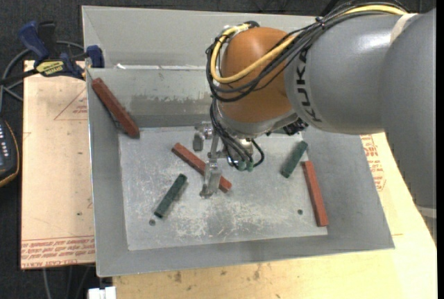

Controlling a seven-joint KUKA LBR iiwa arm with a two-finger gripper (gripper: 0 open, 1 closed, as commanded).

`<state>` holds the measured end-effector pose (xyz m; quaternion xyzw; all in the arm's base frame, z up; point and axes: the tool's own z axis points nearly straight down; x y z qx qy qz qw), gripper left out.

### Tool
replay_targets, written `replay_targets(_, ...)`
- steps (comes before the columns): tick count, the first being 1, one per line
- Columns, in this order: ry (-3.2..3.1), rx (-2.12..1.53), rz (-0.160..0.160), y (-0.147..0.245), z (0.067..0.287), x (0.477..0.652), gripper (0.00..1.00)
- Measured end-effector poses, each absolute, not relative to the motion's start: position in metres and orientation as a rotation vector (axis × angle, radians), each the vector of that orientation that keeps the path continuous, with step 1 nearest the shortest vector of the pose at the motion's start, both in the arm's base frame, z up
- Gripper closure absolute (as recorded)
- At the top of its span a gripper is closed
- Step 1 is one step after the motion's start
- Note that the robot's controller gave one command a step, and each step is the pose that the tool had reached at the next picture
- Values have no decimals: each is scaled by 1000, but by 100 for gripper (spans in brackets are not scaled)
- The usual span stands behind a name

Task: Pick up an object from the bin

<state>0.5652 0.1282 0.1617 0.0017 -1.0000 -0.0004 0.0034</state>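
Note:
My gripper (209, 183) is low in the middle of the bin, beneath the orange wrist cover. It stands right at a short red-brown stick (189, 155) that lies slanted on the floor, and the gripper covers that stick's lower right part. A dark green stick (171, 195) lies just left of and below the gripper, apart from it.
Another dark green stick (293, 159) and a long red-brown stick (314, 192) lie at the right side of the bin. A wider red-brown bar (115, 107) leans at the back left wall. The arm and its cables hang over the bin's back right.

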Motion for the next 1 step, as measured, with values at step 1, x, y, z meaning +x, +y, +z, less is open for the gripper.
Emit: replay_targets(1, -3125, -316, -2, 111, 68, 583, 0)
